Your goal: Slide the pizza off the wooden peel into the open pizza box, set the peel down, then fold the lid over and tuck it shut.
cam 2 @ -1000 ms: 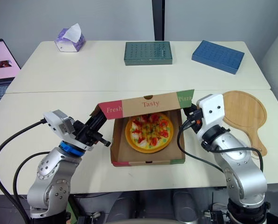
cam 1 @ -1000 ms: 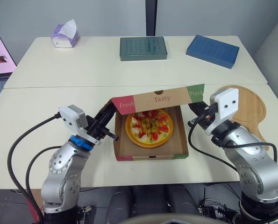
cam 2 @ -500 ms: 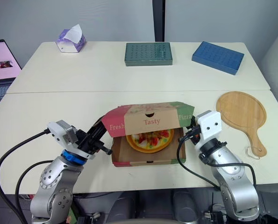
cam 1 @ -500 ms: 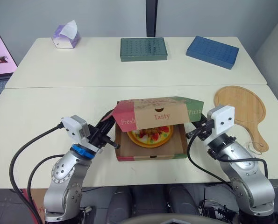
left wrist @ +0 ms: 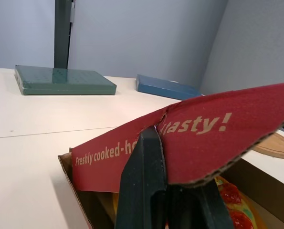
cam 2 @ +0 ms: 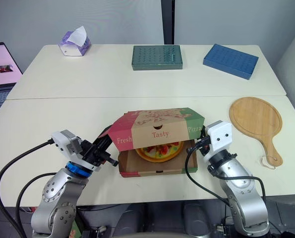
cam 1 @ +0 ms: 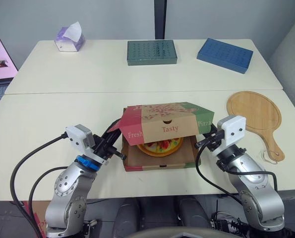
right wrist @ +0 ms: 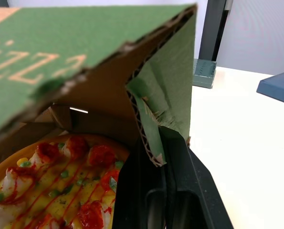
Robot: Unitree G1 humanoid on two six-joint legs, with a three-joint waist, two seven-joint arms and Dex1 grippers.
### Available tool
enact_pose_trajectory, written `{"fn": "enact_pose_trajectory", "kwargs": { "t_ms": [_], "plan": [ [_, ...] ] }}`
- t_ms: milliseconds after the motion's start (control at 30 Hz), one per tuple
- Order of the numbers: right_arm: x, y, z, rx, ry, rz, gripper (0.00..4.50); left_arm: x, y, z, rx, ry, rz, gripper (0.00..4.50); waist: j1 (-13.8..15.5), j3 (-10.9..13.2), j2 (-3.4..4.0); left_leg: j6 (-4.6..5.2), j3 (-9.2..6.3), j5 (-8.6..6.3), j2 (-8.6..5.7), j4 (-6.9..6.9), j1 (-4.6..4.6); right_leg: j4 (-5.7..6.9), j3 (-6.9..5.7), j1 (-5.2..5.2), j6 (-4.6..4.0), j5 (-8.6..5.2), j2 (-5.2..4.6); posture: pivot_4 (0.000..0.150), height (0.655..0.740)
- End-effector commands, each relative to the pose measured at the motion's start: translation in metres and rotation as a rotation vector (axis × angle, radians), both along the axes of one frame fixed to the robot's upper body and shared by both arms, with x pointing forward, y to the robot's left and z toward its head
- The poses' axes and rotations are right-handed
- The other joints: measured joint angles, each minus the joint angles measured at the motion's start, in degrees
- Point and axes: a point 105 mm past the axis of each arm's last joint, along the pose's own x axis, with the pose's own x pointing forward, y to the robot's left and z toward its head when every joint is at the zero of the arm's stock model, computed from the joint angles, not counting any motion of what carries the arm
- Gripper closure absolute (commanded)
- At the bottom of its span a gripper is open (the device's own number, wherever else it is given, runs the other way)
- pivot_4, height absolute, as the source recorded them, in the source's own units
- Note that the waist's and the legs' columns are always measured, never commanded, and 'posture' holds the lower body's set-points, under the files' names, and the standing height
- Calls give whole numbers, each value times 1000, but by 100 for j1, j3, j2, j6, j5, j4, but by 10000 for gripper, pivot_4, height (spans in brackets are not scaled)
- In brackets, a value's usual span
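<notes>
Hanging partway over the brown cardboard pizza box [cam 1: 159, 161], the printed red, tan and green lid [cam 1: 163, 118] is tilted down toward the front. A gap is left under its front panel, and the round pizza [cam 1: 160, 146] with red and green toppings is seen through it, lying inside the box.

From the head views, the left gripper [cam 1: 117, 138] is placed at the lid's red side flap [cam 1: 130, 130] and the right gripper [cam 1: 208, 137] at its green side flap [cam 1: 205, 122]. The grip itself is settled by the wrist views. In the left wrist view the black fingers [left wrist: 144, 167] are closed onto the red flap's lower edge. In the right wrist view the green flap's corrugated edge is pinched between the two fingers [right wrist: 180, 162], with the pizza's toppings shown close beneath the lid.

The round wooden peel [cam 1: 255, 116] lies flat on the cream table [cam 1: 48, 114], to the box's right and apart from it. A flat dark green box [cam 1: 151, 51], a flat blue box [cam 1: 225, 54] and a purple tissue box [cam 1: 69, 38] are set along the far side.
</notes>
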Motion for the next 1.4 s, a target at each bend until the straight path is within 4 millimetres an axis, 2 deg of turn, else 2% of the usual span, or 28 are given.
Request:
{"fn": "enact_pose_trajectory", "kwargs": {
  "t_ms": [33, 133, 300, 400, 433, 467, 533, 600, 667, 733, 767, 833, 933, 1067, 1167, 1333, 1400],
  "plan": [
    [-2, 7, -1, 11, 5, 30, 45000, -4, 1, -4, 8, 24, -12, 41008, -1, 0, 0, 0, 0, 0, 0, -1, 0, 0, 0, 0, -1, -1, 0, 1500, 7400],
    [-2, 7, -1, 10, 6, 30, 45000, -6, 1, -2, 7, 22, -23, 32777, 2, 0, 0, 0, -1, 0, 0, -1, -1, 0, -1, 0, -1, -2, 0, 1500, 7400],
    [-1, 5, -1, 7, 6, 27, 45000, -13, 6, 0, 27, 9, -25, 16630, 7, 1, -1, 0, -1, 0, 0, -1, -2, -1, -1, -2, -7, -7, 0, 1500, 7400],
    [-1, 4, -2, 1, 5, 24, 45000, -22, 16, -1, 63, 24, -47, 7166, -4, 1, -1, -1, 0, 0, 2, -6, -2, -1, -1, -4, -7, -8, 0, 1500, 7400],
    [-1, 3, -2, 0, 5, 23, 45000, -26, 21, -3, 86, 39, -76, 2594, -2, 1, -1, -1, 0, 0, 4, -9, -2, -1, -2, -6, -10, -10, 1, 1500, 7400],
    [-1, 3, -2, -1, 6, 23, 45000, -29, 25, -5, 105, 62, -104, 551, 5, 1, -1, -1, -2, 0, 5, -10, -2, -1, -3, -6, -12, -11, 1, 1500, 7400],
    [0, 2, -3, -4, 6, 20, 45000, -39, 36, -19, 133, 245, -215, 177, 9, 0, -5, -1, -5, 0, 6, -9, -2, 1, -7, -8, -44, -30, 1, 1500, 7400],
    [0, 1, -3, -6, 7, 18, 45000, -42, 54, -21, 163, 384, -293, 177, 5, 2, -4, -1, -5, 0, 12, -10, 2, 6, -11, -9, -55, -37, 4, 1500, 7400],
    [0, 2, -4, -7, 8, 19, 45000, -30, 76, -8, 175, 408, -275, 177, 9, 4, 0, 0, -6, 0, 12, -10, 3, 7, -15, -11, -58, -39, 3, 1500, 7400],
    [1, 3, -5, -9, 9, 23, 45000, -10, 95, 13, 162, 390, -238, 177, 25, 3, -12, -1, -5, 0, 12, -10, 2, 5, -15, -10, -57, -39, 2, 1500, 7400],
    [1, 3, -6, -10, 9, 24, 45000, -3, 100, 21, 164, 375, -230, 177, 39, 0, -16, -1, -9, 0, 12, -10, 0, 6, -19, -13, -57, -39, 4, 1500, 7400],
    [1, 4, -6, -12, 8, 26, 45000, 15, 102, 49, 157, 332, -268, 177, 54, -3, -30, -1, -8, 0, 15, -11, 1, 5, -20, -12, -57, -38, 6, 1500, 7400],
    [2, 4, -6, -16, 4, 26, 45000, 34, 93, 81, 197, 268, -322, 6477, 44, -3, -36, -1, -7, 0, 15, -12, -1, 6, -19, -13, -56, -38, 8, 1500, 7400],
    [3, 4, -7, -25, 2, 28, 45000, 57, 57, 105, 362, 166, -453, 19544, 1, -2, -34, -1, -5, 0, 14, -19, 1, 7, -16, -11, -16, -14, 12, 1500, 7400],
    [4, 4, -7, -32, 0, 33, 45000, 67, 27, 107, 459, 136, -583, 29145, -40, -2, -33, -1, -4, 0, 17, -19, 0, 7, -11, -12, -13, -12, 20, 1500, 7400],
    [4, 7, -7, -46, 1, 57, 45000, 74, -6, 92, 556, 158, -755, 44756, -94, -1, -33, -1, -2, 0, 27, -20, 0, 9, -6, -14, -13, -12, 34, 1500, 7400],
    [3, 8, -8, -55, 7, 65, 45000, 75, -13, 86, 582, 169, -799, 44756, -103, -1, -33, -1, 2, 0, 50, -19, -2, 6, -5, -16, -15, -11, 56, 1500, 7400]
  ]
}}
